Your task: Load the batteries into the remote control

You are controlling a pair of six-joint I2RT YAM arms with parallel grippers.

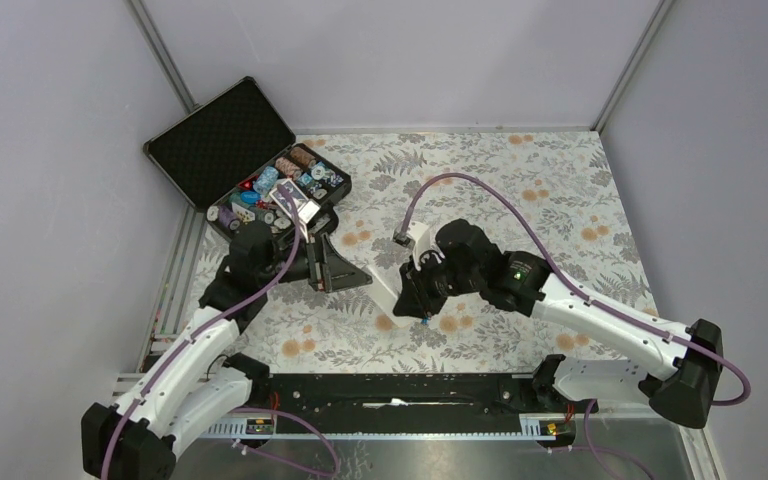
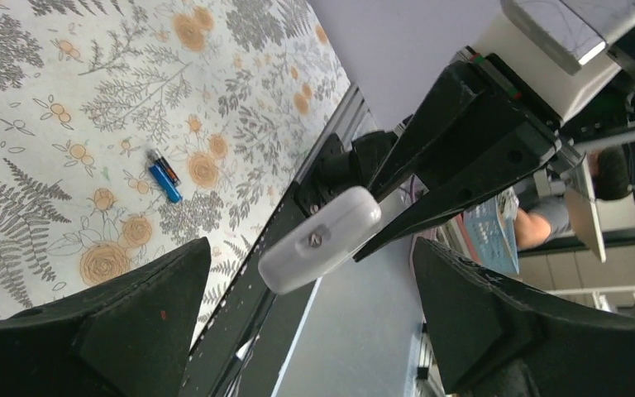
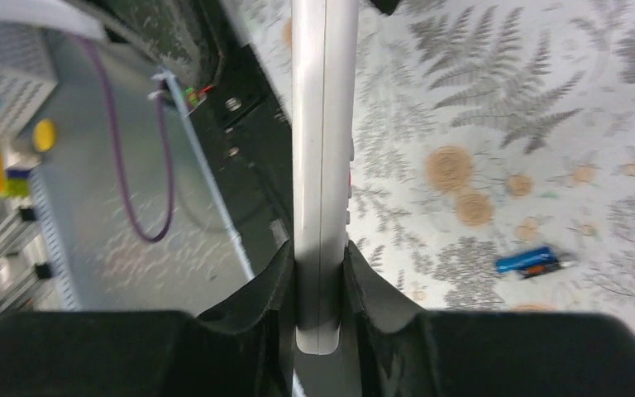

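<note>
The remote control (image 3: pixel 324 149) is up off the table, pinched edge-on in my right gripper (image 3: pixel 322 260), one finger pressed against each flat face near one end. My left gripper (image 2: pixel 310 248) faces its rounded end with jaws spread wide, holding nothing and clear of it. The batteries (image 2: pixel 164 175) lie side by side on the floral tablecloth (image 2: pixel 50 83) below (the blue one is plainer than the dark one), untouched. An open black case (image 1: pixel 222 140) sits at the far left corner
</note>
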